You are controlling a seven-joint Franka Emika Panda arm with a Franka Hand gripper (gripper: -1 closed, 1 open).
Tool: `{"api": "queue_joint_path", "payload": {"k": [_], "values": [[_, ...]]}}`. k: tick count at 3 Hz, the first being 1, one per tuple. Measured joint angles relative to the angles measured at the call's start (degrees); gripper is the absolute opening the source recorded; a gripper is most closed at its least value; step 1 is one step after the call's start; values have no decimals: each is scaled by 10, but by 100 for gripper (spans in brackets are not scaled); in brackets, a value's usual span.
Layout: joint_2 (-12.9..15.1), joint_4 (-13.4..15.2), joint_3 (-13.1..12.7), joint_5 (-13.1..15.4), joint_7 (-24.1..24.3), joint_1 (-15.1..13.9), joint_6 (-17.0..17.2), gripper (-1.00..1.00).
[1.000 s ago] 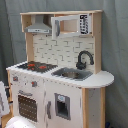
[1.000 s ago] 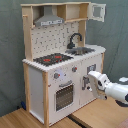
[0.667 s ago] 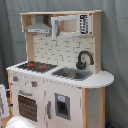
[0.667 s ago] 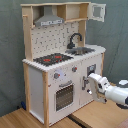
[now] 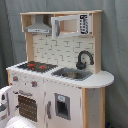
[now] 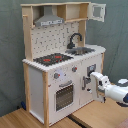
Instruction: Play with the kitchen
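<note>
The toy kitchen (image 5: 67,97) is white and light wood, shown whole in the second exterior view. On its counter are a black-red hob (image 5: 36,65) and a sink (image 5: 71,74) with a black faucet (image 5: 84,59); a grey hood (image 5: 39,27) hangs above. In the second exterior view my gripper (image 6: 87,82) reaches in from the second exterior view's right. It sits out in front of the lower cabinet door (image 6: 91,75), beside the windowed oven door (image 6: 64,96) and below the knobs (image 6: 56,76). Only part of my white arm (image 5: 6,102) shows at the first exterior view's lower left.
The kitchen stands on a wooden surface (image 6: 30,119). A grey curtain (image 6: 10,50) hangs behind it. An upper cupboard with a windowed door (image 6: 97,11) sits at the top, its door ajar in the second exterior view. The tile-patterned back (image 6: 55,37) rises behind the counter.
My arm has moved a little toward the kitchen front, rightward in the first exterior view, bringing the gripper nearer to the lower cabinet door. The kitchen itself has not moved.
</note>
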State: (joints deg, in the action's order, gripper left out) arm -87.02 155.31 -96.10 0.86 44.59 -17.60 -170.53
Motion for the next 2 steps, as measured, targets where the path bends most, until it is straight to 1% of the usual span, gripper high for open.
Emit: {"api": "queue_joint_path", "payload": {"k": [1, 2], "values": [[0, 13, -8, 0, 20, -36, -42, 100], [0, 6, -9, 0, 19, -80, -91, 100]]}}
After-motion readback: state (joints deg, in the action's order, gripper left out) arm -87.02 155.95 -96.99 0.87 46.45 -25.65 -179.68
